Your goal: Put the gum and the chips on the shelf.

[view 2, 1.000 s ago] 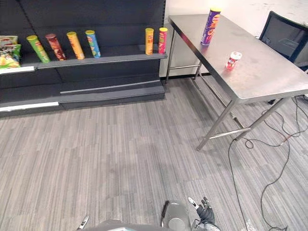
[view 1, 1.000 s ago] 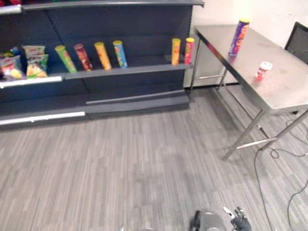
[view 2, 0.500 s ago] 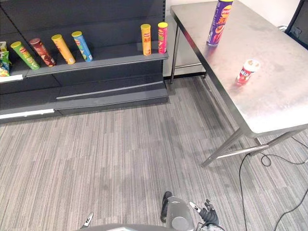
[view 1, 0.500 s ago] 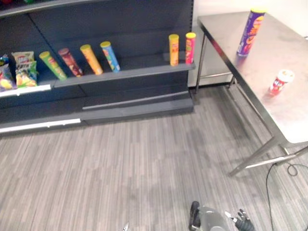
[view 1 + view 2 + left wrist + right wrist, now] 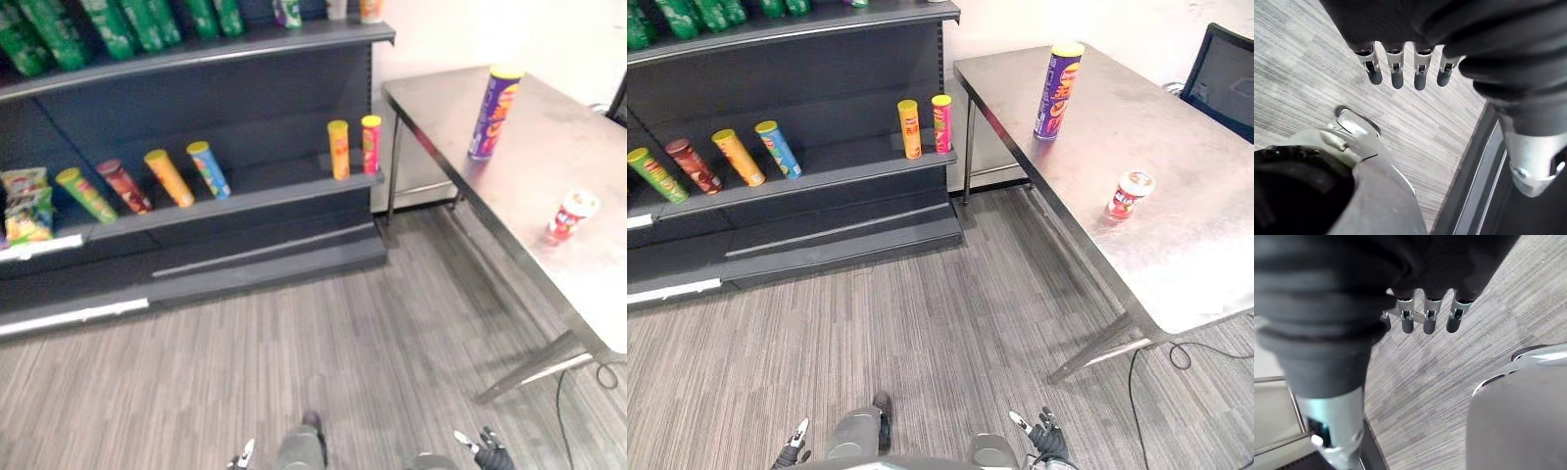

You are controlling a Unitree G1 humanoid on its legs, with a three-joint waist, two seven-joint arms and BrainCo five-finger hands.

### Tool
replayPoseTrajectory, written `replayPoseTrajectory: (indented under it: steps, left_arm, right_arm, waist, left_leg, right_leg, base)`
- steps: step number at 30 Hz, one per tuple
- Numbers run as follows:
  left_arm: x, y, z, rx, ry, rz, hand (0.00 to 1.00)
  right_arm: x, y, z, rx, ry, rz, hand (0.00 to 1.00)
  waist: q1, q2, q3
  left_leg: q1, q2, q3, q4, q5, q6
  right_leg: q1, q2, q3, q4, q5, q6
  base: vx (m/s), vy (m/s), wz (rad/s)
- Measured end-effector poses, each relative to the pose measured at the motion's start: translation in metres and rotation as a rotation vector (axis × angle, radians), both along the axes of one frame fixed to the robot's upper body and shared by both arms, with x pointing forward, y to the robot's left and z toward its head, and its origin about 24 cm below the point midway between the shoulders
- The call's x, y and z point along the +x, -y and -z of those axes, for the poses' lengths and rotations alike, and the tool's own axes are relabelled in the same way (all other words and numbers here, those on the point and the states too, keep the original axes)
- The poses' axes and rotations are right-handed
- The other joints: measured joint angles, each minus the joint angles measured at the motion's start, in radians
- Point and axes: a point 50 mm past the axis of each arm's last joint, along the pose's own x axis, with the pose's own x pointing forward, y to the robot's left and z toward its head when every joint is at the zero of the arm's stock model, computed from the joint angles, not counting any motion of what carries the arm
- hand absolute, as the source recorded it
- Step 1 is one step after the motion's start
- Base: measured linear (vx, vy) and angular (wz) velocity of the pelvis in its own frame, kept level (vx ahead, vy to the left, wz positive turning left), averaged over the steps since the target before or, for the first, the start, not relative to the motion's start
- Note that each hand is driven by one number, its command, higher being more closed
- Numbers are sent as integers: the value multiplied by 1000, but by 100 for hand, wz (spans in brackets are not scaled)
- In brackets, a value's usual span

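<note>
Chips and gum are seen upright on the table; left hand and right hand are held open.

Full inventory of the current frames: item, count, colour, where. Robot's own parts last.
Tall chips tube: 1, purple with yellow lid, upright at the far end of the steel table.
Small gum tub: 1, red and white, on the table, nearer than the tube.
Leaning tubes: 4, green, dark red, orange, blue, middle shelf of the dark grey shelf unit.
Upright tubes: 2, orange and pink, right end of that shelf.
Snack bags: a few, green and yellow, left end of that shelf.
Green containers: several, top shelf.
Chair: 1, black, beyond the table.
Floor: grey striped carpet.
Left hand: fingers straight, holding nothing, over the floor.
Right hand: the same.
</note>
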Motion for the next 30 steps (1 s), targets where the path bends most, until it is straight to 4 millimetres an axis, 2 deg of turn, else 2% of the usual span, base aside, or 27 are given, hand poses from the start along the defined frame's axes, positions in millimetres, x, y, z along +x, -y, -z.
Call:
replayPoseTrajectory:
  steps: [1, 2, 3, 4, 5, 6, 7, 8, 10, 12, 13, 14, 15, 16, 17, 18, 19, 20, 21, 22, 23, 25, 26, 27, 30]
  left_arm:
    - [1, -2, 0, 5, 4, 2, 0]
    - [1, -7, -1, 20, 3, 9, 0]
    - [2, -11, -2, 34, 4, 19, 0]
    - [9, -21, -5, 76, 5, 87, 0]
    - [12, -23, -6, 88, -1, 123, 0]
    - [13, -24, -5, 92, -12, 149, 0]
    - [12, -21, -4, 72, -31, 154, 0]
    - [12, -20, -3, 67, -35, 155, 0]
    - [11, -17, -2, 59, -44, 170, 0]
    - [10, -13, -1, 50, -51, 185, 0]
    - [10, -12, -1, 47, -52, 189, 0]
    - [9, -12, 0, 46, -55, 186, 0]
    - [8, -12, 0, 49, -58, 194, 0]
    - [8, -12, 0, 56, -60, 209, 0]
    - [7, -11, 0, 62, -68, 233, 0]
    - [5, -11, 0, 64, -74, 236, 0]
    - [4, -11, 0, 67, -78, 238, 0]
    - [2, -10, 0, 71, -89, 241, 0]
    - [0, -10, 1, 73, -99, 241, 0]
    - [-3, -10, 1, 72, -109, 225, 0]
    - [-4, -10, 1, 71, -111, 220, 0]
    - [-5, -11, 1, 73, -115, 211, 0]
    - [-8, -15, 1, 81, -115, 190, 0]
    - [-12, -10, 3, 65, -133, 167, 0]
    - [-14, -3, 5, 42, -150, 173, 0]
  right_arm:
    - [-1, -2, 0, 0, 3, -6, 0]
    - [-1, -5, 1, 14, 7, -10, 0]
    - [-2, -10, 2, 27, 5, -18, 0]
    - [1, -21, 4, 53, 12, -20, 0]
    - [3, -24, 4, 62, 17, -16, 0]
    - [5, -25, 4, 64, 22, -9, 0]
    - [7, -22, 3, 54, 26, 0, 0]
    - [7, -21, 3, 50, 27, 2, 0]
    - [11, -19, 2, 38, 35, 14, 0]
    - [15, -21, 1, 32, 42, 2, 0]
    - [16, -22, 1, 30, 45, -3, 0]
    - [19, -21, -1, 22, 56, -9, 0]
    - [21, -20, -2, 17, 66, -1, 0]
    - [22, -19, -3, 16, 74, 6, 0]
    - [22, -19, -4, 11, 84, 13, 0]
    - [26, -18, -7, 3, 108, -5, 0]
    - [28, -18, -9, 4, 123, -12, 0]
    - [31, -19, -10, 6, 137, -25, 0]
    - [34, -20, -11, 8, 148, -41, 0]
    - [41, -25, -14, 20, 179, -68, 0]
    - [44, -27, -16, 22, 192, -80, 0]
    - [46, -29, -17, 24, 202, -95, 0]
    - [46, -35, -16, 39, 202, -117, 0]
    - [53, -39, -18, 52, 215, -151, 0]
    - [66, -43, -24, 64, 256, -190, 0]
  waist:
    - [6, -6, 4]
    - [18, -12, -2]
    - [18, -34, -10]
    - [16, -68, -23]
    - [16, -73, -24]
    - [10, -73, -24]
    - [4, -71, -26]
    - [5, -67, -26]
    - [15, -53, -35]
    - [15, -43, -48]
    - [15, -38, -52]
    - [16, -37, -54]
    - [14, -45, -49]
    - [12, -40, -50]
    - [9, -30, -46]
    - [8, -28, -43]
    - [9, -25, -41]
    - [11, -18, -39]
    - [12, -14, -39]
    - [13, -14, -38]
    - [14, -16, -37]
    - [14, -23, -35]
    - [19, -50, -34]
    - [27, -30, -36]
    - [10, -4, -20]
  left_leg:
    - [0, 3, 17, 49, 50, -8]
    - [-1, -23, 32, 112, 58, 1]
    - [-6, -45, 43, 152, 45, 21]
    - [-28, -83, 66, 196, 3, 53]
    - [-34, -97, 68, 206, -6, 65]
    - [-35, -111, 69, 209, -14, 75]
    - [-24, -133, 74, 209, -29, 92]
    - [-15, -140, 82, 207, -37, 99]
    - [23, -169, 96, 203, -50, 136]
    - [37, -186, 107, 202, -58, 151]
    - [42, -188, 113, 201, -64, 159]
    - [70, -205, 116, 173, -79, 168]
    - [115, -221, 118, 124, -92, 180]
    - [144, -228, 118, 102, -98, 187]
    - [197, -227, 122, 77, -106, 198]
    - [248, -215, 135, 55, -108, 207]
    - [276, -206, 145, 37, -108, 206]
    - [332, -181, 168, 4, -106, 203]
    - [363, -159, 186, -14, -106, 203]
    - [391, -132, 219, -30, -106, 202]
    - [403, -127, 232, -34, -106, 202]
    - [443, -127, 269, -58, -106, 188]
    - [462, -151, 289, -65, -111, 166]
    - [477, -139, 312, -80, -120, 148]
    - [487, -119, 368, -87, -117, 130]
  right_leg:
    - [24, -8, 26, -3, -15, 21]
    - [52, -31, 59, -23, -26, 32]
    - [69, -52, 84, -55, -26, 31]
    - [73, -91, 111, -79, -8, 27]
    - [68, -103, 113, -75, 13, 37]
    - [66, -113, 115, -71, 34, 36]
    - [52, -130, 117, -36, 88, 42]
    - [47, -136, 124, -17, 107, 48]
    - [30, -162, 152, 47, 178, 78]
    - [12, -176, 163, 91, 233, 93]
    - [-3, -179, 164, 116, 255, 90]
    - [-48, -192, 156, 206, 306, 60]
    - [-109, -220, 136, 330, 388, 0]
    - [-132, -237, 120, 383, 446, -16]
    - [-178, -258, 92, 498, 468, -36]
    - [-226, -265, 31, 607, 355, -38]
    - [-245, -262, -13, 635, 301, -40]
    - [-268, -242, -114, 636, 223, -29]
    - [-282, -217, -181, 603, 186, -30]
    - [-296, -184, -274, 495, 171, -35]
    - [-299, -178, -302, 446, 172, -34]
    - [-300, -164, -364, 273, 225, -29]
    - [-297, -159, -395, 166, 338, -67]
    - [-284, -137, -417, 144, 310, -109]
    - [-279, -95, -448, 89, 307, -114]
  base:
    - [453, 487, -76]
    - [397, 398, -71]
    - [481, 426, -62]
    - [408, 335, -26]
    - [396, 322, -1]
    - [345, 278, 22]
    - [331, 268, 20]
    - [397, 295, 12]
    - [348, 184, 2]
    - [273, 125, 2]
    - [257, 155, -4]
    - [228, 168, -2]
    - [219, 161, 0]
    - [236, 140, -5]
    - [252, 121, -19]
    - [258, 118, -30]
    - [260, 79, -47]
    - [258, 35, -55]
    - [268, 1, -72]
    - [184, -26, -57]
    - [232, -82, -49]
    - [248, -93, -37]
    - [263, -125, -79]
    - [227, -123, -92]
    - [148, -105, -71]
